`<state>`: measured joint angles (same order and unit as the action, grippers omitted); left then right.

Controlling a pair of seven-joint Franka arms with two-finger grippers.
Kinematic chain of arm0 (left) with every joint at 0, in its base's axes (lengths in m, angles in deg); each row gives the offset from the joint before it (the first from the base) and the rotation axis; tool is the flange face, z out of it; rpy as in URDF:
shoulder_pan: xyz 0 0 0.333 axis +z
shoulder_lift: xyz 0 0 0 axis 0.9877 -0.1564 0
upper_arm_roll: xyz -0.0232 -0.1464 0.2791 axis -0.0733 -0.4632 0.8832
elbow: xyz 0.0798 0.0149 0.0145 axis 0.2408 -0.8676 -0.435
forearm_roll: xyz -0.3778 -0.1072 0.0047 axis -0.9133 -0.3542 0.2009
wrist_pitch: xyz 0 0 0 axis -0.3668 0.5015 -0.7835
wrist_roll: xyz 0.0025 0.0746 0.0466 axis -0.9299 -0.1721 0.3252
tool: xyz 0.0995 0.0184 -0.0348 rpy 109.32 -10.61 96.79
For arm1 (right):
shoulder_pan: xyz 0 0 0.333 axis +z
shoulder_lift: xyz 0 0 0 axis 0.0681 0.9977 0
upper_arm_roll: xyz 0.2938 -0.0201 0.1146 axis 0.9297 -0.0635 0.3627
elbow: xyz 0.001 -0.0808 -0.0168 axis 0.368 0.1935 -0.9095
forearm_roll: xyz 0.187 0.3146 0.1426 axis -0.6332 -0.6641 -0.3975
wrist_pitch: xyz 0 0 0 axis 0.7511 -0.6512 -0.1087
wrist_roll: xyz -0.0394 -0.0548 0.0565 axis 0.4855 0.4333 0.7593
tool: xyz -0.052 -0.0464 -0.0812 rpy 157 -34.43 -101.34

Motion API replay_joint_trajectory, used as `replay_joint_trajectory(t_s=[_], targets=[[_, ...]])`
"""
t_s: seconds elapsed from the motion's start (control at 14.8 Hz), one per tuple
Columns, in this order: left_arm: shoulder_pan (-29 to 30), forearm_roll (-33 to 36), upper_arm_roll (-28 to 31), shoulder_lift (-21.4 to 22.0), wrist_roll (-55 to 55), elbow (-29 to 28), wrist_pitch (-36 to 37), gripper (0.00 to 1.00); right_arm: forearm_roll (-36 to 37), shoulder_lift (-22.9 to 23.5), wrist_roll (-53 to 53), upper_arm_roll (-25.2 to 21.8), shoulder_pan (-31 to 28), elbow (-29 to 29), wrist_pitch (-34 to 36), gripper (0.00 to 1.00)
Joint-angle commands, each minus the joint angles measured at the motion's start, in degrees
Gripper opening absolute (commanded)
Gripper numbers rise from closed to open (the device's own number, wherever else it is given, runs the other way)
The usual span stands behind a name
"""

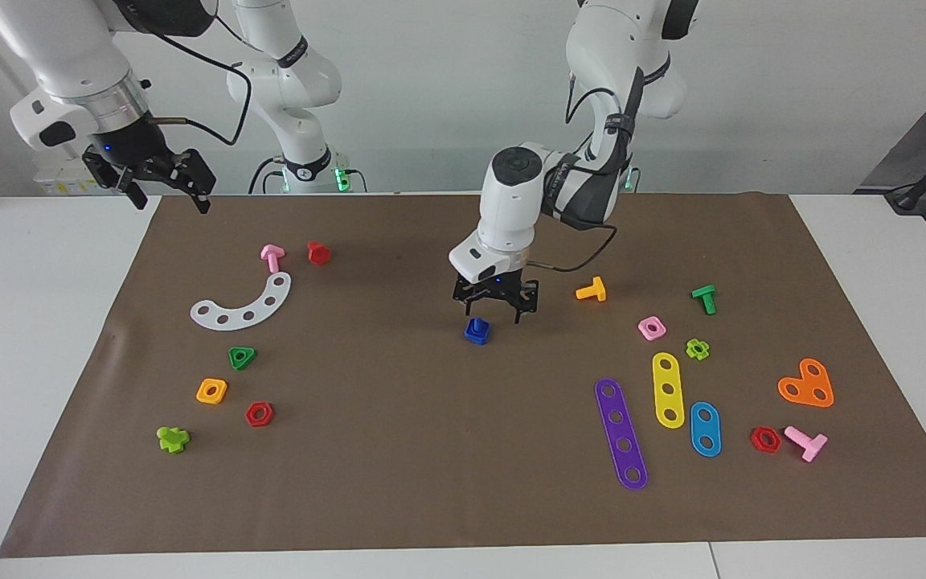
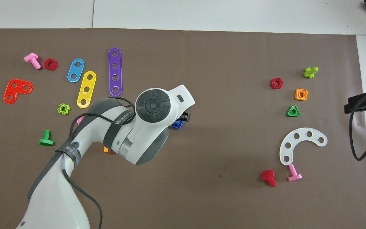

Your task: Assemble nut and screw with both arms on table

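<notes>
Dark-blue plastic, the square nut with rounded corners point(image 1: 477, 331) sat flat on the large brown rectangular mat point(image 1: 399, 450) of the white table point(image 1: 37, 338), near the mat's middle. On top of it stood the dark-blue plastic screw point(image 1: 477, 324), so the two parts formed one small stack; whether the shaft passed fully through the hole could not be told. My left gripper point(image 1: 495, 312) hung just above and slightly to the left arm's side of this stack, fingers spread apart, clamped on nothing and clear of the blue parts. In the overhead view my left arm's white wrist covered most of the stack, only a blue corner point(image 2: 177, 124) showing beside it. My right gripper point(image 1: 167, 199) waited in the air over the table edge at the right arm's end, fingers likewise apart and empty. Nearest neighbours of the stack: an orange plastic T-shaped bolt point(image 1: 592, 289) and a purple plastic strip, both toward the left arm's end and well apart from it.
</notes>
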<state>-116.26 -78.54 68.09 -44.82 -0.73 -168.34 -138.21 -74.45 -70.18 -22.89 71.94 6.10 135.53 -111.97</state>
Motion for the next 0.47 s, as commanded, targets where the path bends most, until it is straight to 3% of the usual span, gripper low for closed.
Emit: replay_joint_trajectory(t_s=[0.0,0.2,0.4], targets=[[4.0,-0.6,-0.1,6.2,-2.9,-4.3,3.5,1.0,-1.0,-0.9,-0.6,0.1,-0.1,1.0,-0.5,1.0],[10.8,-0.6,-0.2,11.7,-9.3,-7.6,6.2,1.0,-1.0,-0.9,-0.6,0.1,-0.1,1.0,-0.4,1.0],[17.2,-0.6,-0.2,14.3,-14.0,-7.5,9.2,1.0,-1.0,-0.9,-0.6,0.1,-0.1,1.0,-0.4,1.0]])
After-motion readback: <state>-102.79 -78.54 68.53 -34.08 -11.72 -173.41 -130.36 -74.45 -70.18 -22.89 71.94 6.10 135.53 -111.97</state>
